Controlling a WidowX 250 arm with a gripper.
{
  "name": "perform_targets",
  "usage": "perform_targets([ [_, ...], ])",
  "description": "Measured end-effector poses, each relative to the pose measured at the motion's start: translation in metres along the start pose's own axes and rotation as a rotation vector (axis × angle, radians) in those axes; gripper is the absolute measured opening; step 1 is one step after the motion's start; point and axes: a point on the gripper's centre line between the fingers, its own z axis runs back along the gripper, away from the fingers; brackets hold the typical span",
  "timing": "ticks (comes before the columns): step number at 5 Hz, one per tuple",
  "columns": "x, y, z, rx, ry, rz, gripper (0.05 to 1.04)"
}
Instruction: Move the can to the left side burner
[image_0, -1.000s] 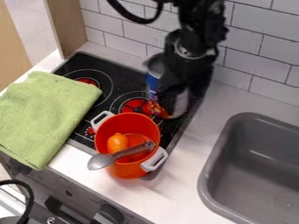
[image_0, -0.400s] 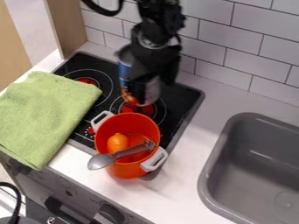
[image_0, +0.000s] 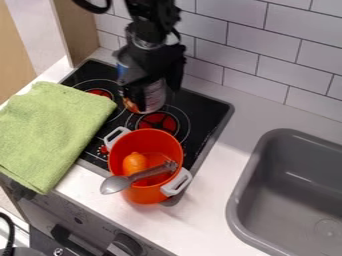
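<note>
The black gripper (image_0: 145, 95) hangs over the back part of the black stove, shut on the can (image_0: 155, 96). The can is partly hidden behind the gripper; its pale, blue and orange-red surface shows around the fingers. It is held above the stove, between the two burners in this view. The left side burner (image_0: 101, 93) has a red centre and lies to the left of the can, its right part close to the gripper. The right burner (image_0: 158, 123) shows below and right of the can.
An orange-red pot (image_0: 145, 196) with white handles stands at the stove's front right, holding an orange item (image_0: 135, 162) and a grey-handled utensil (image_0: 115, 184). A green cloth (image_0: 50, 132) covers the stove's left front. The grey sink (image_0: 294, 185) is at right, the tiled wall behind.
The gripper has moved left across the stove with the can in it, from over the right burner's far side toward the left burner. The pot, cloth and utensil have stayed put.
</note>
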Motion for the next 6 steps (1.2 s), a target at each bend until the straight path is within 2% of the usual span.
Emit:
perform_targets([
  [2,0.037,0.017,0.006,-0.032,-0.005,0.018,0.998],
  [4,0.07,0.014,0.005,-0.054,-0.039,0.057,0.998],
  [5,0.072,0.015,0.006,-0.06,-0.039,0.057,0.998],
  [6,0.064,0.02,0.009,-0.074,-0.028,-0.022,0.998],
])
